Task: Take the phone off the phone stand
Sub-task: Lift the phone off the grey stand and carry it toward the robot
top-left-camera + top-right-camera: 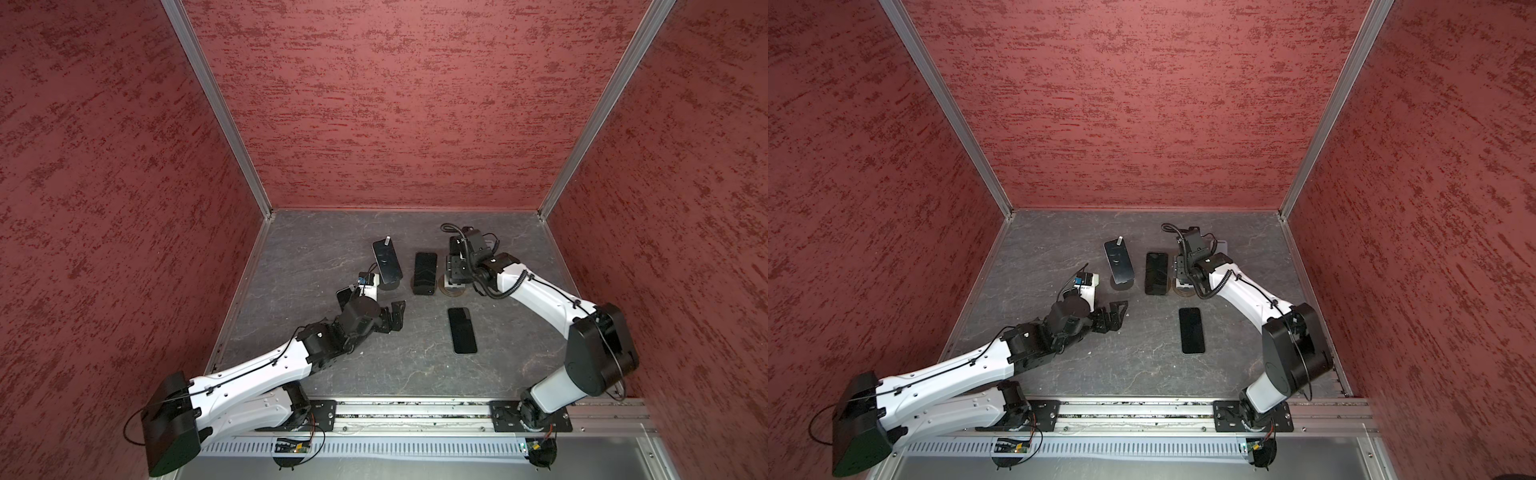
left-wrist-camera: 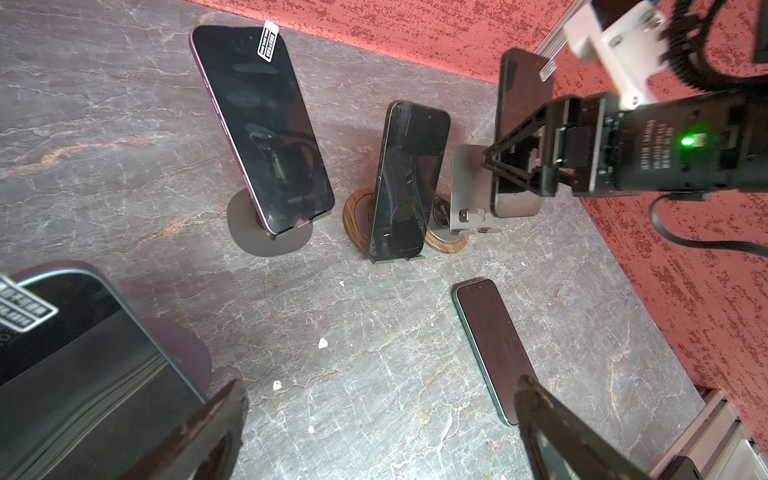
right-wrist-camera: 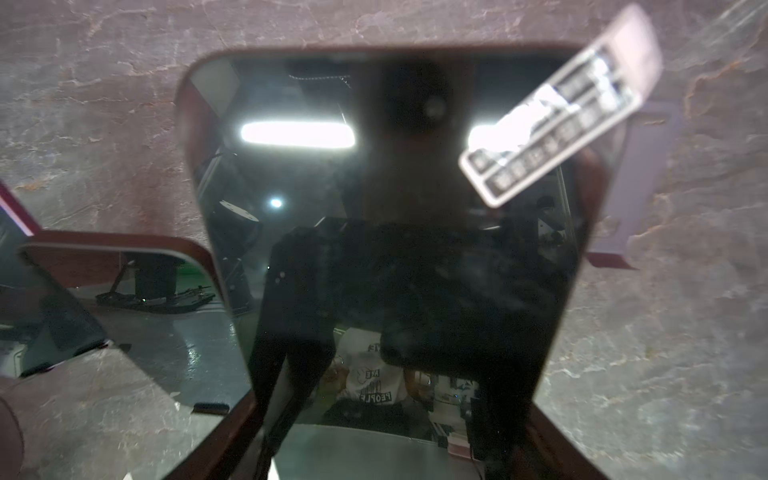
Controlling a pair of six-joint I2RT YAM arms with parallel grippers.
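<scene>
Looking down, I could hardly see the phone [image 2: 519, 104]: in both top views the right gripper [image 2: 498, 162] sat over it, and only the foot of the stand [image 1: 453, 291] peeped out beneath. The gripper's far finger was lost behind the glass. In the right wrist view the phone was a soft blur, its lower end cut by the edge, its sticker [image 3: 561, 112] too smeared to read. The left phone [image 2: 62, 365] ran off the left wrist view, and from above showed just a corner behind the left arm [image 1: 249, 365]. The left gripper [image 2: 380, 384] had both fingers [image 2: 220, 428] cropped, dark and unfocused
</scene>
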